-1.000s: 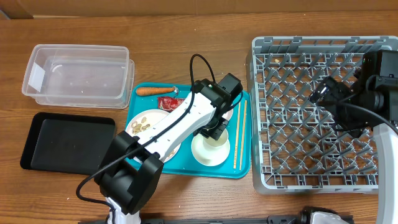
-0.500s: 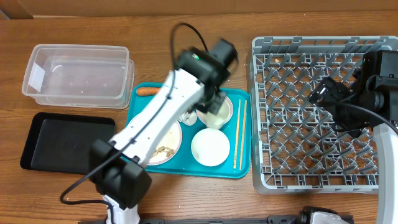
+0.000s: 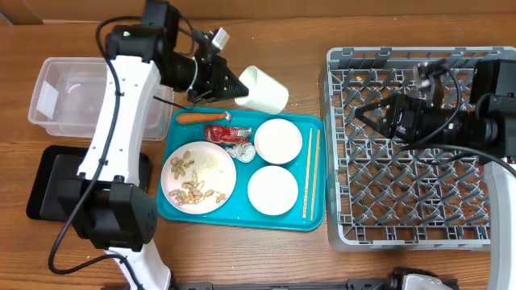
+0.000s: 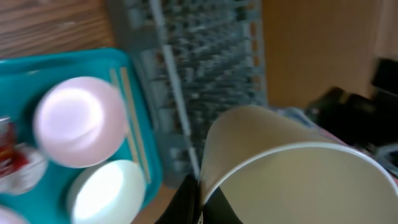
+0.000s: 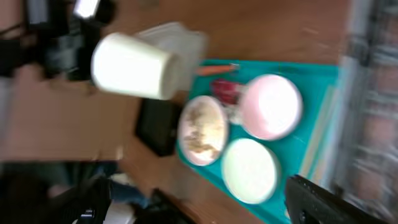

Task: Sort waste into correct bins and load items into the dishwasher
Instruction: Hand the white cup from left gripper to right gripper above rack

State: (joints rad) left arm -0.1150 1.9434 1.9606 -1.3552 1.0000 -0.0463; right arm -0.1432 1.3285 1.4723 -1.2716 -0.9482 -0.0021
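- Clear tub [image 3: 97,97] sits at the far-left corner of the table [image 3: 72,258], long side running left to right.
- Just nearer than it, by the table's left edge, lies the black tray [image 3: 56,181]; the left arm [image 3: 121,121] crosses over its right end.
- The left gripper [image 3: 230,84] has its jaws closed on the rim of the cup [image 3: 262,89], holding it tipped on its side above the table, just past the far edge of the teal tray [image 3: 242,219]. In the left wrist view the cup [image 4: 292,168] fills the lower right of the frame.
- On the teal tray, the carrot [image 3: 197,118] lies along the far edge at the far-left corner.
- The plate [image 3: 216,165] takes up the tray's left side, with peanut scraps [image 3: 193,193] scattered over it.
- The red wrapper [image 3: 218,131] is just nearer than the carrot, and the foil ball [image 3: 240,150] is just beside it, against the pink bowl [image 3: 278,138].
- The white bowl [image 3: 272,190] stands nearer than the pink one, close to the tray's near edge.
- The chopsticks [image 3: 310,173] lie side by side along the tray's right edge.
- The dish rack [image 3: 419,161] fills the table's right side, just beside the tray.
- The right gripper [image 3: 369,119] hangs over the rack's left half with its jaws spread wide, nothing between them.
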